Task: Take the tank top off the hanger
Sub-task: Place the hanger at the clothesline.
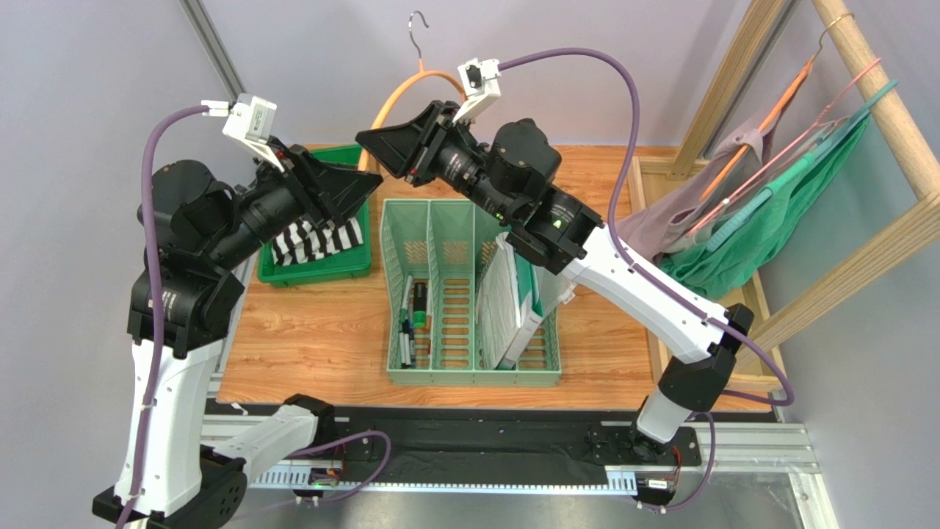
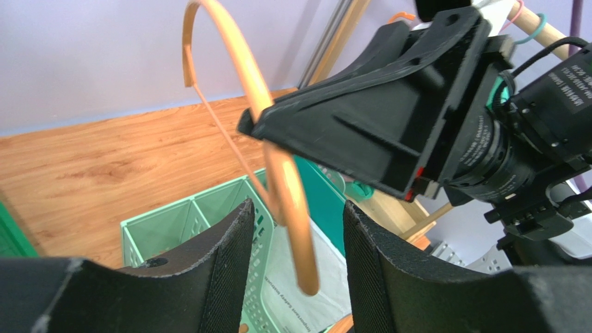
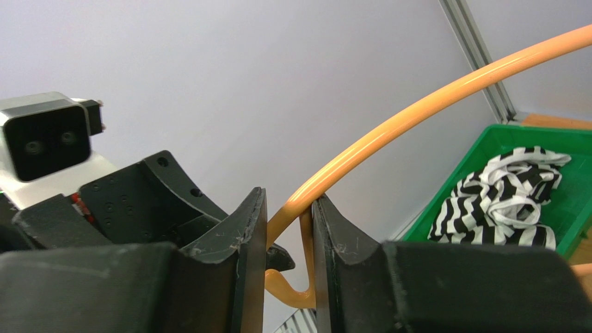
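The black-and-white striped tank top (image 1: 314, 239) lies bunched in the green bin (image 1: 320, 273), off the hanger; it also shows in the right wrist view (image 3: 500, 201). The bare orange hanger (image 1: 403, 94) is held up above the table's back. My right gripper (image 1: 370, 138) is shut on the hanger (image 3: 417, 107) near one end. My left gripper (image 1: 353, 187) is open; the tip of that same end hangs between its fingers (image 2: 229, 263) without touching them.
A mint green organizer (image 1: 469, 292) with pens and papers stands mid-table. A wooden rack (image 1: 883, 99) at the right holds mauve and green garments (image 1: 772, 220) on hangers. The two grippers are close together above the bin's right edge.
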Available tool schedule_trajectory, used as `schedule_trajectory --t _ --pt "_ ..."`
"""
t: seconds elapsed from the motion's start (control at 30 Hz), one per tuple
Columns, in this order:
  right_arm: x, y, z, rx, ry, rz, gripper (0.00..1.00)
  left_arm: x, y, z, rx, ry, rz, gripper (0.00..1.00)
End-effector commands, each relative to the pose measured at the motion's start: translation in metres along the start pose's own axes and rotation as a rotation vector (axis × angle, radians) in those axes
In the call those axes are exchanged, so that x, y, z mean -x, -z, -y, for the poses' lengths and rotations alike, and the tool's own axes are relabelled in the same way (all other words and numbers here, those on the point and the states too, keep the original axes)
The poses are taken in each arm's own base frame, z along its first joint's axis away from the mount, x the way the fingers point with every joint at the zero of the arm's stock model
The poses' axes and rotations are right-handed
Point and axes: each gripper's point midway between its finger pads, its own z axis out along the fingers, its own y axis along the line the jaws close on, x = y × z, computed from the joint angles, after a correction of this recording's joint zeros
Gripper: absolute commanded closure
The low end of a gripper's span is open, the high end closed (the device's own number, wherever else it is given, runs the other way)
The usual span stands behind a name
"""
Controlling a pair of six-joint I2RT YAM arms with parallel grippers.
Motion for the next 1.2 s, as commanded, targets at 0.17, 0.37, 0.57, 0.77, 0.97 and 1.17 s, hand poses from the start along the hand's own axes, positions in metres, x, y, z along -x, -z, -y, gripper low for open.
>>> schedule_trajectory --t 0.17,0.37,0.57,0.77,0.97,1.17 --pt "0.092 0.032 -0.026 0.081 0.122 0.245 1.00 0.024 0.029 0.017 0.013 0.016 0.090 0.40" --pt "0.147 0.045 0.037 -0.176 0.283 0.380 1.00 0.025 0.061 0.027 0.035 0.050 0.128 0.39" --pt "0.206 0.068 0.101 -0.433 0.354 0.544 1.00 0.012 0.073 0.035 0.009 0.102 0.105 0.40" --pt "0.266 0.097 0.138 -0.553 0.378 0.710 1.00 -0.002 0.073 0.035 0.006 0.134 0.047 0.41" --pt "0.321 0.117 0.163 -0.574 0.301 0.855 1.00 -0.012 0.062 0.033 -0.011 0.176 0.000 0.43" --pt "0.364 0.129 0.173 -0.559 0.241 0.982 1.00 -0.008 0.043 0.030 -0.021 0.169 -0.032 0.44"
